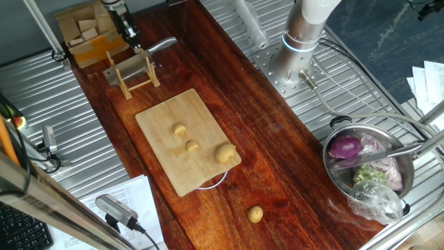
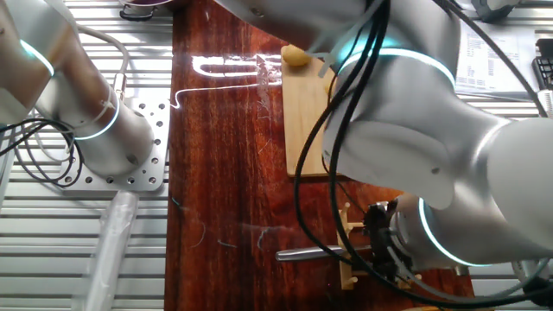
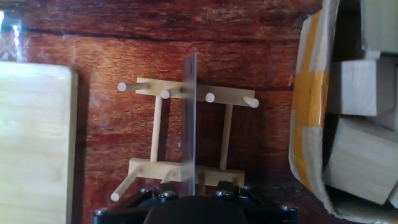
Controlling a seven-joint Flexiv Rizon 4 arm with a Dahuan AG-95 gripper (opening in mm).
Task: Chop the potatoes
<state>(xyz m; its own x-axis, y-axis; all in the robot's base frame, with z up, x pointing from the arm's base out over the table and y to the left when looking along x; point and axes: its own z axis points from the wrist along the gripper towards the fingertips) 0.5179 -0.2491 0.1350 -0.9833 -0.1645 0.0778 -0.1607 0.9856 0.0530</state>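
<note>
The arm reaches over the far end of the dark wooden table (image 1: 208, 62), its gripper (image 1: 132, 35) pointed down at a small wooden rack (image 1: 136, 75) that holds a knife (image 1: 151, 50) on edge. From the hand view the knife blade (image 3: 189, 118) stands upright between the rack's pegs (image 3: 186, 134), running straight toward the camera, and its handle end disappears under the black gripper body at the bottom edge. The fingers themselves are hidden there, but they are above the knife, not pinching the handle. In the other fixed view the arm's large white joints fill the frame, wrist bent low over the rack (image 2: 348, 246), the knife's metal handle (image 2: 307, 253) sticking out to the side.

The potatoes lie well apart from the gripper: three on the pale cutting board (image 1: 163, 149), namely two small ones (image 1: 180, 129) (image 1: 192, 146) and a larger one (image 1: 224, 153) near the board's edge. A fourth potato (image 1: 255, 214) sits on the bare table beyond the board. A cardboard box (image 1: 87, 35) of wooden blocks stands just beside the rack. A metal bowl (image 1: 409, 182) with a purple onion (image 1: 345, 147) sits off to one side
</note>
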